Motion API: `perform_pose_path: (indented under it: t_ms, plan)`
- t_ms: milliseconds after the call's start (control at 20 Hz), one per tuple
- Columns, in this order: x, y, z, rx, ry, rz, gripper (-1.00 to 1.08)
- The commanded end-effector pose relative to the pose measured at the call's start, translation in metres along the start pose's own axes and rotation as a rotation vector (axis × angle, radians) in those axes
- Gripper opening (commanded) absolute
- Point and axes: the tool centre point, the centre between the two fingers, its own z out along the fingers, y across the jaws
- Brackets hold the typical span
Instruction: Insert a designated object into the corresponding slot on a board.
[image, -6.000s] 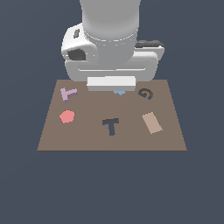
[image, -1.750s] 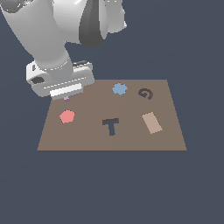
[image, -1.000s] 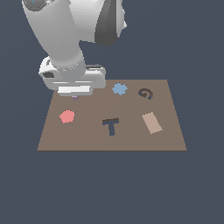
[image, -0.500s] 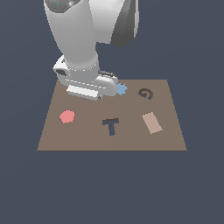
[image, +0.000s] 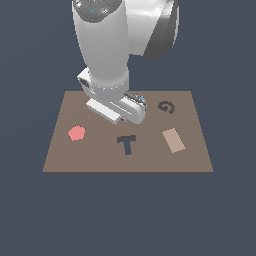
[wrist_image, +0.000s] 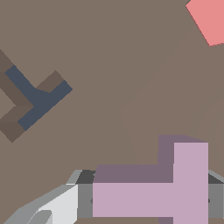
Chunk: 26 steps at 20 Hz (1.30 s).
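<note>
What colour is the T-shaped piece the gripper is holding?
Pale lilac: the T-shaped block shows best in the wrist view.

Brown board (image: 60, 150), navy T slot (image: 127, 144), dark G mark (image: 166, 107). Red pentagon (image: 76, 133), tan rectangle (image: 173, 140), bit of light blue piece (image: 142, 100). Lilac T block (wrist_image: 170, 192); arm (image: 107, 50) white-grey.

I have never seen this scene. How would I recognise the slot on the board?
Find the large flat brown board. Near its middle, between the red pentagon and the tan rectangle, lies the slot. It alone is a dark navy T-shaped recess; the other dark mark curls like a G.
</note>
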Motion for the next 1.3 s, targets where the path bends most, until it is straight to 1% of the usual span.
perform_pose_path:
  t_ms: [0, 400, 700, 950, 1250]
  plan:
    - [0.002, -0.012, -0.001, 0.0, 0.0, 0.086, -1.0]
    - [0.016, -0.048, -0.002, 0.001, 0.0, 0.362, -1.0]
    - [0.031, -0.069, -0.002, 0.001, 0.0, 0.546, -1.0]
    - [0.043, -0.081, -0.003, 0.0, 0.0, 0.667, -1.0]
    - [0.056, -0.089, -0.003, 0.0, 0.0, 0.773, -1.0]
